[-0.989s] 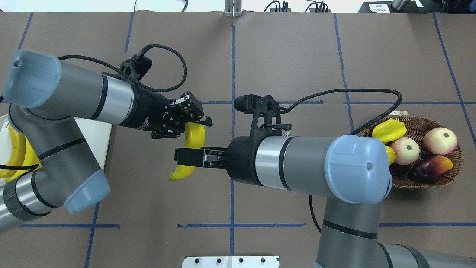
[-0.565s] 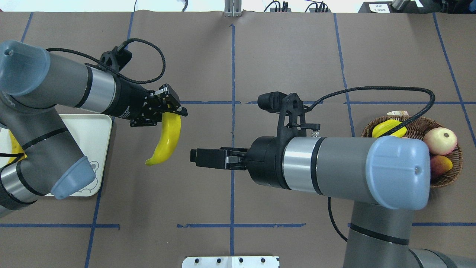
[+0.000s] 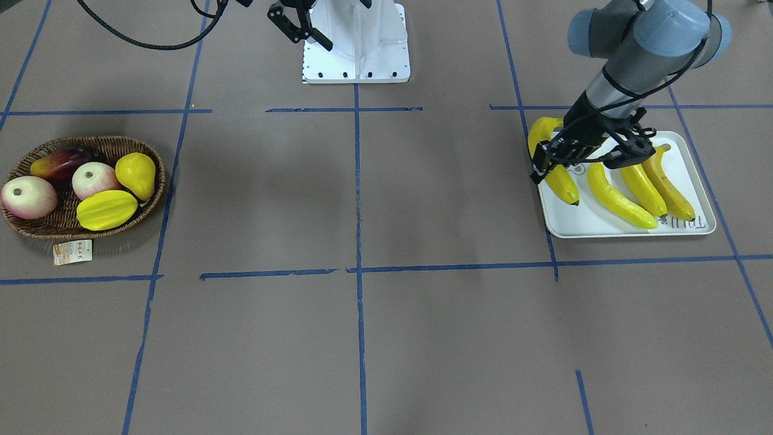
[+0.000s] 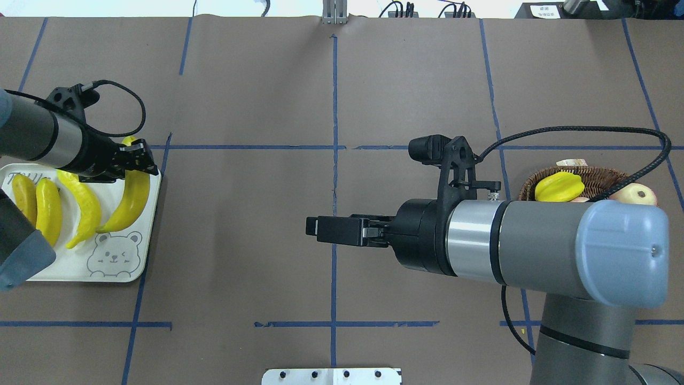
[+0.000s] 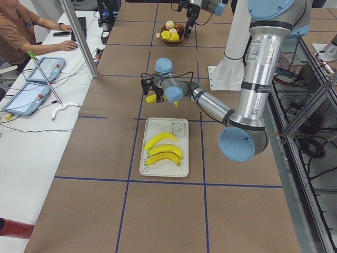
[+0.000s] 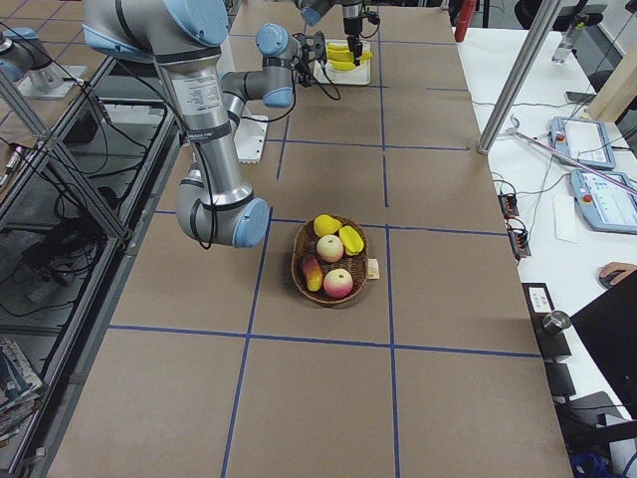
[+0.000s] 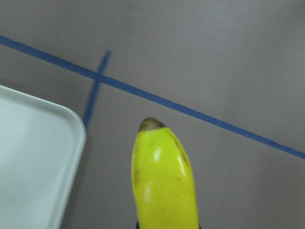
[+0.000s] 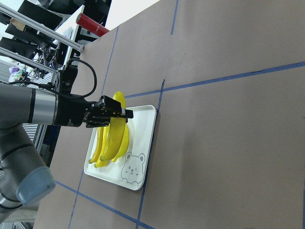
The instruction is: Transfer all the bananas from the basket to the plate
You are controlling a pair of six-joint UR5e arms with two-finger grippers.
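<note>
- Carrying the last banana point(image 4: 131, 199) to the plate point(image 4: 69, 264) is the step in hand, as I judge it. The left pincer point(image 4: 140, 160) is clamped on that banana near its stem end, and the fruit hangs down from the jaws, clear of the surface point(image 4: 240, 256).
- Three other bananas point(image 4: 85, 206) lie side by side on the plate, on the arm's side of the left pincer and lower than it. None touches the last banana as far as the views show.
- From the left wrist camera the last banana's dark tip points past the plate's rounded corner, with bare brown surface and blue tape point(image 7: 190, 107) under it. So the load seems to sit at the plate's edge rather than squarely over it.
- The wicker basket point(image 3: 158, 188) stands well apart from the left pincer, at the other end of the surface. It holds no banana, only a starfruit point(image 3: 107, 209), a pear point(image 3: 136, 174), two apples point(image 3: 96, 179) and a dark mango point(image 3: 60, 163).
- The right pincer point(image 4: 320, 230) hovers over the middle of the surface, between basket and plate. In the front-facing view its fingers look spread with nothing between them.
- Next, in my judgement, the left pincer should shift a little further in over the free strip of plate beside the nearest lying banana. It should then lower until the fruit rests flat, and release. Letting go too early could let the fruit roll off the rim.
</note>
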